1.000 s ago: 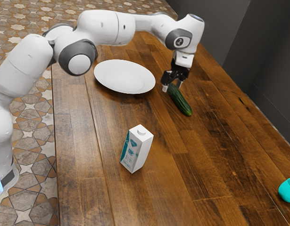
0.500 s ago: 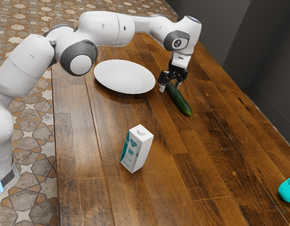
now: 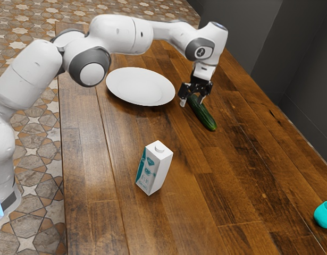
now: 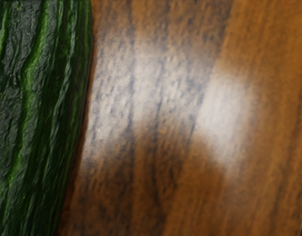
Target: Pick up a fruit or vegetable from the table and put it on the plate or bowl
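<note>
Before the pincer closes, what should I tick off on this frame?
1. Pincer open, astride the cucumber: ok.
2. Grip near the cucumber's middle: not ok, it is at the plate-side end.
3. Cucumber lying on the table: ok.
4. Pincer low enough to grip: cannot tell.
5. Plate bare: ok.
6. Carton and teal object off the path to the plate: ok.

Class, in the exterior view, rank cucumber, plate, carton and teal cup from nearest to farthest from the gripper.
1. Cucumber, under the gripper.
2. Plate, toward the exterior view's left.
3. Carton, mid-table.
4. Teal cup, exterior view's right edge.
</note>
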You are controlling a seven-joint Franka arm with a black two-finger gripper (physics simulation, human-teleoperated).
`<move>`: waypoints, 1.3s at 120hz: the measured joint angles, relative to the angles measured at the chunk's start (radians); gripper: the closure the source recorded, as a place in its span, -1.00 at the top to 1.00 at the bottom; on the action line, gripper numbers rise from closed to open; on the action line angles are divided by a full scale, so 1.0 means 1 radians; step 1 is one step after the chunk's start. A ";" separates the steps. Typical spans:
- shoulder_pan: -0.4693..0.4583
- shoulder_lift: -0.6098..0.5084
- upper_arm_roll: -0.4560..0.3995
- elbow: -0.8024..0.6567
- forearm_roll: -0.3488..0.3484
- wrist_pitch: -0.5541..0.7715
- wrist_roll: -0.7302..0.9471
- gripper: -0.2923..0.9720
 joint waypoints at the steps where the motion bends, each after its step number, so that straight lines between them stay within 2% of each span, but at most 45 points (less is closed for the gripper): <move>1: 0.000 0.000 0.000 0.000 0.000 0.000 0.000 0.53; 34: -0.006 0.017 -0.001 -0.002 0.000 0.021 0.010 0.35; 58: -0.005 0.017 -0.002 -0.001 0.000 0.030 0.014 0.30; 95: -0.003 0.005 -0.007 0.021 0.000 0.082 0.020 0.49; 156: 0.001 0.042 -0.005 0.016 0.001 0.162 0.015 0.54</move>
